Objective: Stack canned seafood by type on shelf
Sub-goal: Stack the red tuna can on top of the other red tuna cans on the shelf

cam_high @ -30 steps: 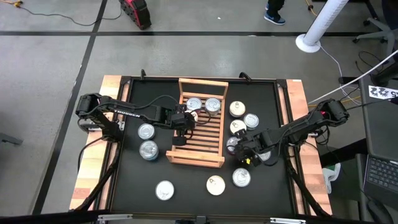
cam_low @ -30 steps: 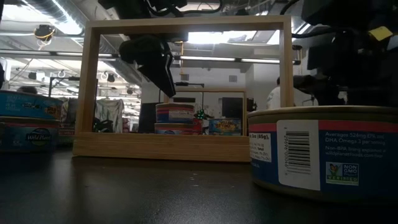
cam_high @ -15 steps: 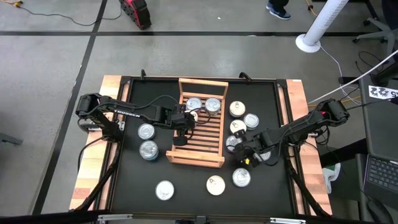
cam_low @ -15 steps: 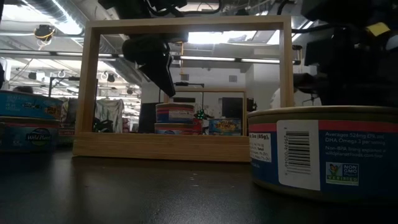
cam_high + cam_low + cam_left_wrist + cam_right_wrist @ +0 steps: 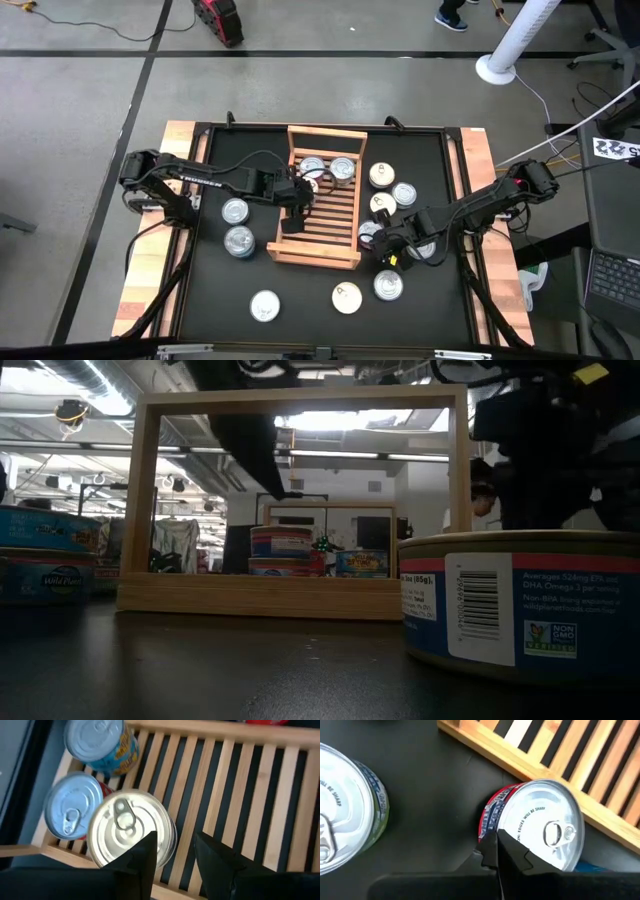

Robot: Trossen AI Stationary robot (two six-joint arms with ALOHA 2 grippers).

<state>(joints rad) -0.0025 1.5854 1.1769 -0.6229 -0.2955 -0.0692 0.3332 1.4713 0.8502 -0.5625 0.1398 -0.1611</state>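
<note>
Since a second ago the right gripper (image 5: pixel 383 243) has crept left along the tabletop (image 5: pixel 215 275) toward the shelf's right side; the left arm has shifted only slightly over the shelf (image 5: pixel 335 262).

Left gripper (image 5: pixel 174 851): fingers apart, holding nothing, hovering over the slats just beside a silver-lidded tin (image 5: pixel 131 832). Next to that tin sit a tin with a pale blue lid (image 5: pixel 73 812) and a yellow-and-blue labelled tin (image 5: pixel 106 745), all three crowded at one end of the rack. The high view shows roughly this cluster at the shelf's far end (image 5: pixel 327 171); the rest of the slats are bare.

Right gripper: low at the shelf's right rail, on a red-labelled tin (image 5: pixel 540 827) that stands on the tabletop touching or nearly touching the rail. One dark finger (image 5: pixel 512 857) overlaps the tin's side; the other is hidden, so I cannot tell whether it is clamped. Another tin (image 5: pixel 347 810) stands well apart from it.

Progress, judged: early. Three or so tins shelved, not clearly sorted into stacks. Left on the tabletop: two tins left of the shelf (image 5: pixel 236 225), about four on the right (image 5: pixel 392 192), three along the near edge (image 5: pixel 346 297). Most of the sorting and stacking remains.
</note>
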